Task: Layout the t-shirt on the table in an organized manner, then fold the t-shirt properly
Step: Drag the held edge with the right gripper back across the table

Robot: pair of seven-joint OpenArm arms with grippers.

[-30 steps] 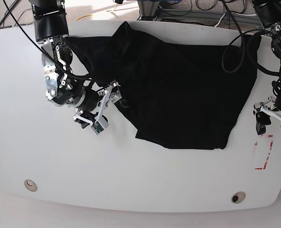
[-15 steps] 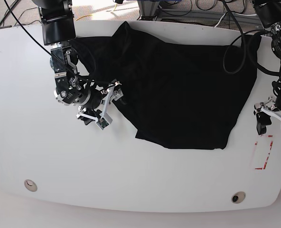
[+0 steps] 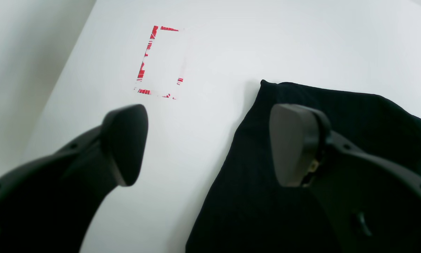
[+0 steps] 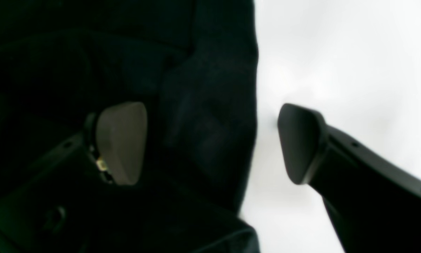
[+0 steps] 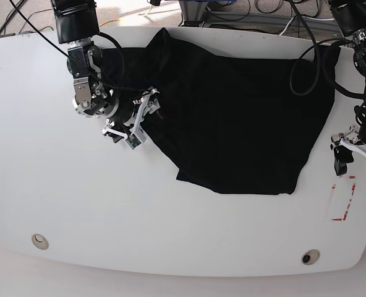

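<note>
White table [image 5: 170, 241] fills my base view, with the black t-shirt [image 5: 238, 117] bunched over its far half toward the back edge, not laid flat. My right gripper [image 4: 210, 144] stands open astride the shirt's side edge, holding nothing. My left gripper [image 3: 206, 144] hangs open too, one finger over the hem near the red tape [image 3: 157, 59]. I worry a pinch here catches a doubled layer and drags the whole shirt crooked, or slips off the hem.
</note>
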